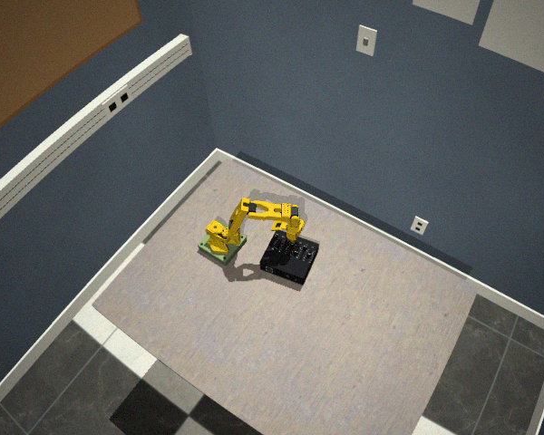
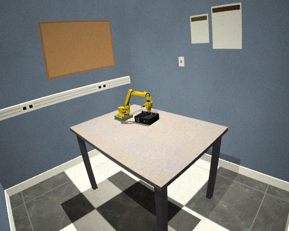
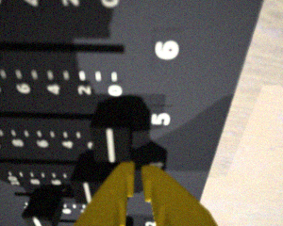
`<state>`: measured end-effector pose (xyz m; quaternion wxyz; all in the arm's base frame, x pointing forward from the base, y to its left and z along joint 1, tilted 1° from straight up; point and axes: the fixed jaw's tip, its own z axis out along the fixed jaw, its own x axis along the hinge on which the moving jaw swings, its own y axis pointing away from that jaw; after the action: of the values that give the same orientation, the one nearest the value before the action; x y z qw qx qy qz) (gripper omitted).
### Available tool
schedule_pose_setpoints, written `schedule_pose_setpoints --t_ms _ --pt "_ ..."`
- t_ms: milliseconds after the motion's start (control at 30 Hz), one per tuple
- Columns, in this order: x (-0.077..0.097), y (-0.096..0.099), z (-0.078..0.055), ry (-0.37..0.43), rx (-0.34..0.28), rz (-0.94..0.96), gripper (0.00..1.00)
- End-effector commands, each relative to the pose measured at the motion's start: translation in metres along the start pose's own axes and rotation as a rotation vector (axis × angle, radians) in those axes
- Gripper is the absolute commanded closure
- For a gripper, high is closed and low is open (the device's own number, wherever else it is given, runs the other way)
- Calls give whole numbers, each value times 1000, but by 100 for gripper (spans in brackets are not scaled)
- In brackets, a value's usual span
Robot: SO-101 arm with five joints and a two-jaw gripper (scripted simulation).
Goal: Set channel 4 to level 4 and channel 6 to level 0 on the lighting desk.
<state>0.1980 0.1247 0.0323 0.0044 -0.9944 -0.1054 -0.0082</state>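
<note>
Wrist view, step in hand: apparently channel 4; its probable fader (image 3: 80, 185) sits just left of the gripper (image 1: 292, 238) (image 2: 149, 111) (image 3: 140, 181). Exact level unreadable.
Gripper: narrow, fingertips drawn together, holding nothing.
Lighting desk: beneath the gripper (image 1: 286, 267) (image 2: 142, 121) (image 3: 198, 56).
Next move: probably a leftward nudge with the closed tips, stopping at 4, then channel 6.
Channel 5 fader: just beyond the tips (image 3: 120, 113); should be spared.
Channel 6 slot: farther beyond (image 3: 61, 48); no knob at its zero end, so probably still to be set.
Pointing: zero ends right, higher levels left.
Long axis: slots run left-right across the gripper's front.
</note>
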Motion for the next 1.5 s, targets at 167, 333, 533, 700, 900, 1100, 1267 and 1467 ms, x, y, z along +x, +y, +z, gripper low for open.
schedule_pose_setpoints --t_ms 167,333,533,700,900,1100,1267,1467 --pt "-1 6 -3 -6 -3 5 100" --pt "0 7 -3 -6 -3 5 100" --pt "0 7 -3 -6 -3 5 100" --pt "0 9 -4 -6 -3 5 100" --pt "1 10 -4 -6 -3 5 100" --pt "1 10 -4 -6 -3 5 100" --pt "1 12 -4 -6 -3 5 100" --pt "1 13 -4 -6 -3 5 100"
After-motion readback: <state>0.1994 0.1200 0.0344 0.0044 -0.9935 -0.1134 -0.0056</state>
